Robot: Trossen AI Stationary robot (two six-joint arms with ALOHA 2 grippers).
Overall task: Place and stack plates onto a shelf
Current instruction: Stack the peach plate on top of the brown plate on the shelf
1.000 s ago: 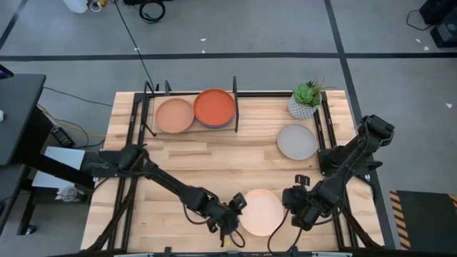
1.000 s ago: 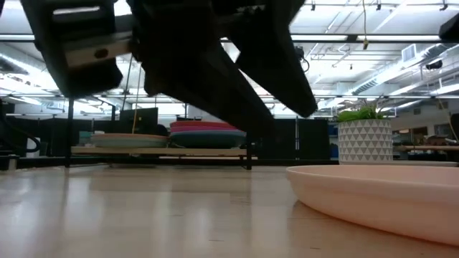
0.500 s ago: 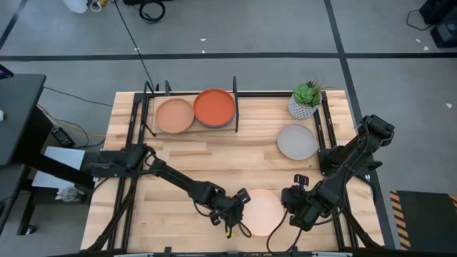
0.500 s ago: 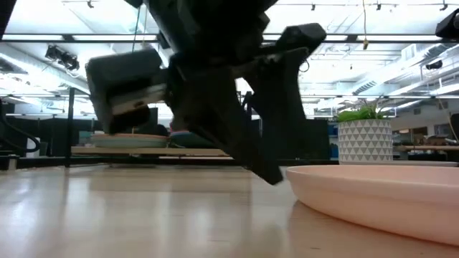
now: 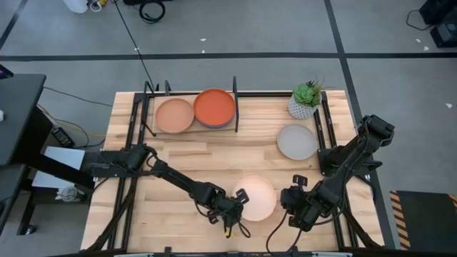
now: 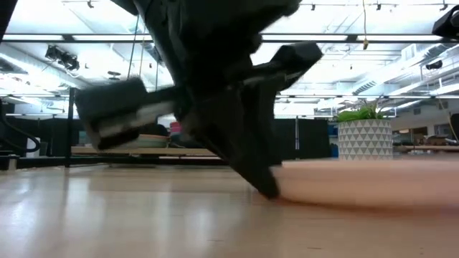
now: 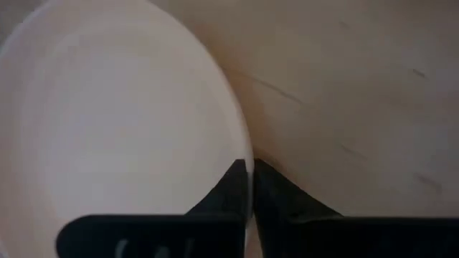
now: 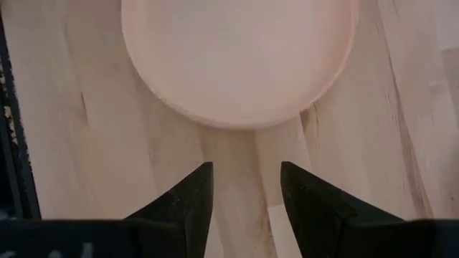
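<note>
Left end effector [image 5: 240, 202] is pinched narrow on the near-left rim of the cream plate [image 5: 255, 198]; the left wrist view shows one finger inside the rim and one outside, so it holds the plate. The plate sits at the front middle of the surface [image 5: 186, 160], probably a little lifted or tilted, though the low view is too blurred to be sure. Right end effector [image 5: 294, 202] waits just right of the same plate, fingers part open, holding nothing. The shelf [image 5: 193, 128] lies at the far edge, straight away from the held plate and a bit to the left, already carrying a tan plate [image 5: 175, 115] and an orange-red plate [image 5: 215, 107] stack. A grey plate [image 5: 296, 141] is loose on the right, nearer the right arm.
</note>
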